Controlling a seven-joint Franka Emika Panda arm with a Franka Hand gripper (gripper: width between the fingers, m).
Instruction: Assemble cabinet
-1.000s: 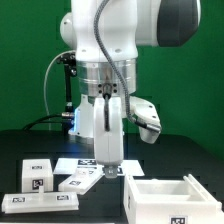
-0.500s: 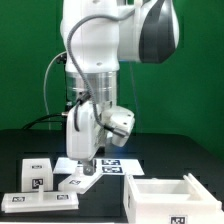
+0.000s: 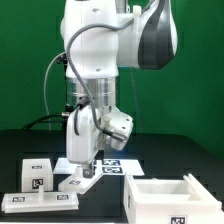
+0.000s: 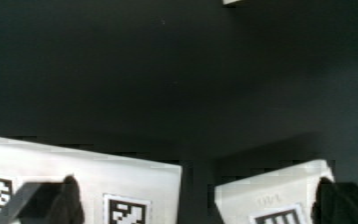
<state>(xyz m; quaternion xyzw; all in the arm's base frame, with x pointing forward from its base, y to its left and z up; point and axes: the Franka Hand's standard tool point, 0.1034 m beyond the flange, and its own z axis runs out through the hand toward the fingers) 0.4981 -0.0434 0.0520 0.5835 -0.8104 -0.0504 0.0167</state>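
You're early in the build, by my read: nothing looks joined yet. The cabinet box (image 3: 160,196) sits open-topped low on the exterior view's right, w/ an inner divider showing and no panel fitted to it. The loose parts lie apart low on the exterior view's left: a long panel (image 3: 40,203) nearest the front edge, a white block (image 3: 38,172) behind it, and a small panel (image 3: 74,183) toward the centre.

The gripper (image 3: 90,172) hangs low, just over that small panel, w/ the marker board (image 3: 118,166) right behind it. In the wrist view its fingers (image 4: 51,205) are spread wide w/ nothing between them but two white tagged surfaces below, split by a dark gap. I can't tell which is the panel and which is the board.

So approx. all the work is left: every panel must be picked up and fitted.

The table (image 3: 185,150) is matte black and bare apart from the parts, the marker board and the arm. Behind it is a green backdrop (image 3: 25,60), and a black cable (image 3: 55,85) runs down beside the arm.
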